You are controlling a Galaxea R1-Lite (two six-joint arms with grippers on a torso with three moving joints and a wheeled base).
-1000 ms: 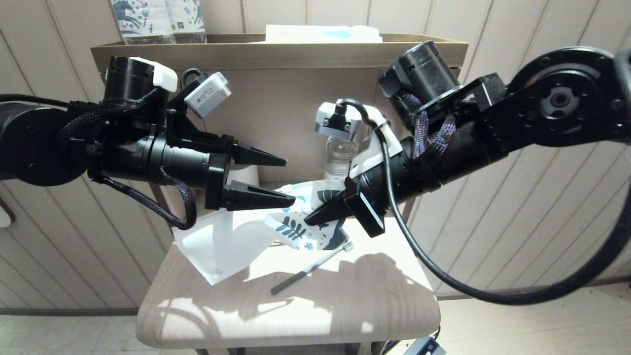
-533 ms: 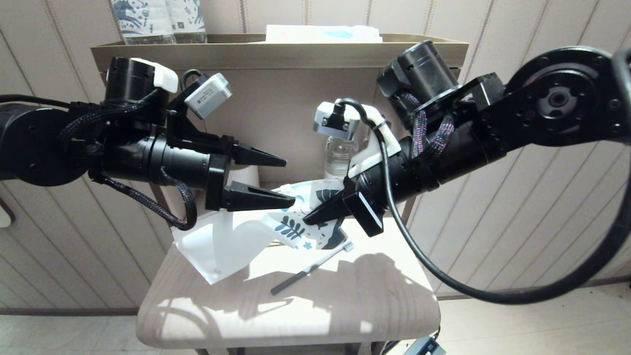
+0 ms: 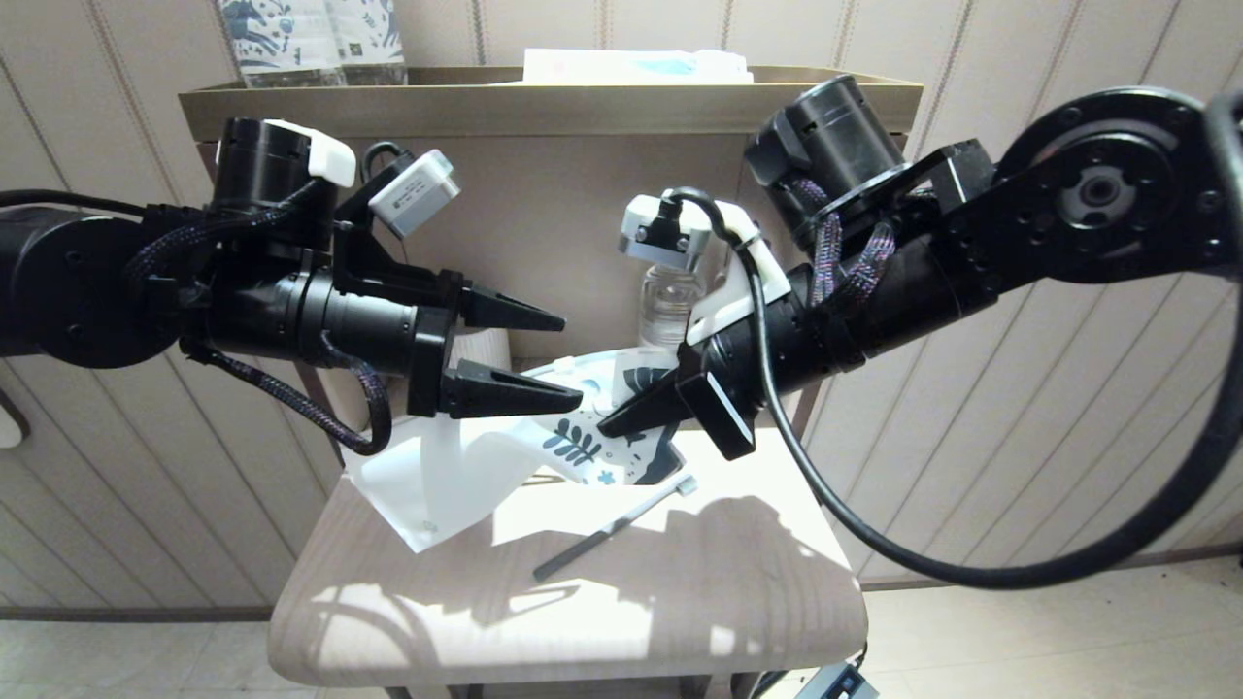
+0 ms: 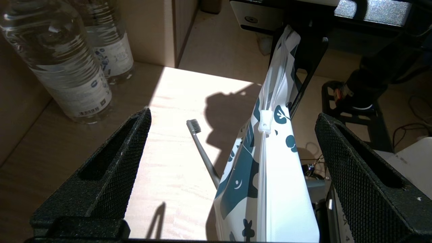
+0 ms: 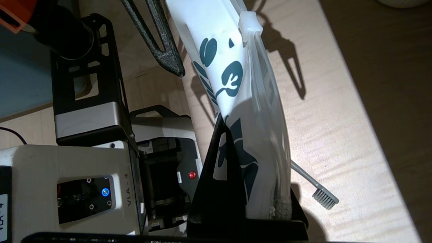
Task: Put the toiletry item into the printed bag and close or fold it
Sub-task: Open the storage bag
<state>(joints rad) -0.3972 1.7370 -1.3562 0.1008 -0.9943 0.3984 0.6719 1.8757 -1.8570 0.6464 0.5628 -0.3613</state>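
The right pincer (image 3: 621, 423) was closed on the leaf-printed end of the bag (image 3: 486, 461), holding it up above the counter (image 3: 583, 621). The left pincer (image 3: 568, 354) stood wide open and empty beside the bag. The toothbrush (image 3: 612, 529) lay on the counter, just beside the bag.

So the printed bag (image 3: 544, 442) hangs over the middle of the small table (image 3: 583, 602), its right end pinched in the right gripper (image 3: 621, 419) and its left end drooping onto the table's left side. The left gripper (image 3: 568, 354) sits just left of the bag's top edge, jaws apart, the bag between them. The toothbrush (image 3: 612, 529) lies flat on the table, nearer than the bag. A water bottle (image 3: 670, 306) stands at the far side, probably two.
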